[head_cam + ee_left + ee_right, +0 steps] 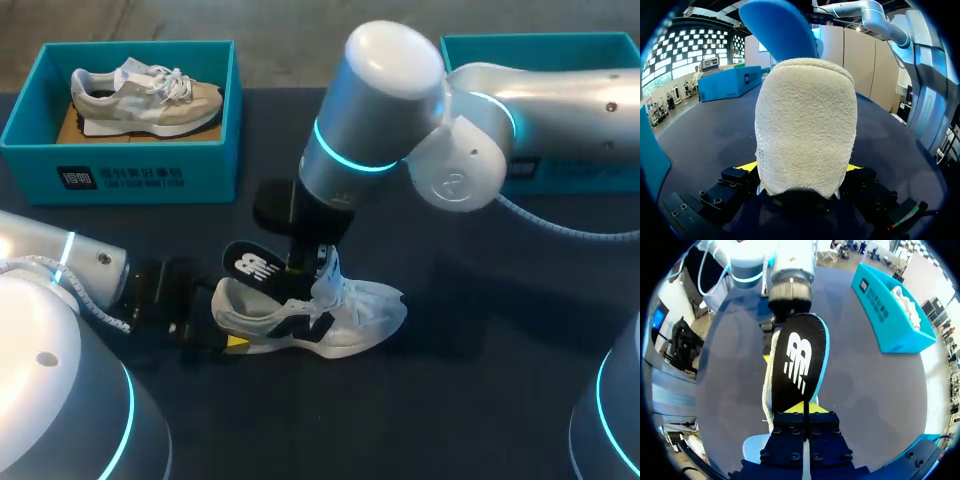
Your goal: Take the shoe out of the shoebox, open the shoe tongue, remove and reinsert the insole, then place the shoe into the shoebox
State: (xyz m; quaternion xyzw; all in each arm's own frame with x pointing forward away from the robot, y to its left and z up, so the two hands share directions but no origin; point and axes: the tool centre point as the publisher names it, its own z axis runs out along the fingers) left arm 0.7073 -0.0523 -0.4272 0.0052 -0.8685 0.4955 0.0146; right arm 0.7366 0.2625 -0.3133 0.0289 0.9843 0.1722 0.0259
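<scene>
A white sneaker [345, 310] with dark side marks lies on the dark table, toe to the right. My left gripper [225, 335] comes in from the left and clasps its heel. In the left wrist view the pale heel [805, 130] fills the space between the yellow tips, touching both. My right gripper [300, 262] stands over the shoe's opening, shut on the black insole [250, 265]. The insole [800, 360] sticks up and back out of the shoe [768, 390], logo side up. Its blue underside [777, 27] shows above the heel in the left wrist view.
A teal shoebox [120, 175] at the back left holds a second, beige and white sneaker [140, 100]. Another teal box [560, 170] at the back right is mostly hidden behind my right arm. Bare table lies in front of and to the right of the shoe.
</scene>
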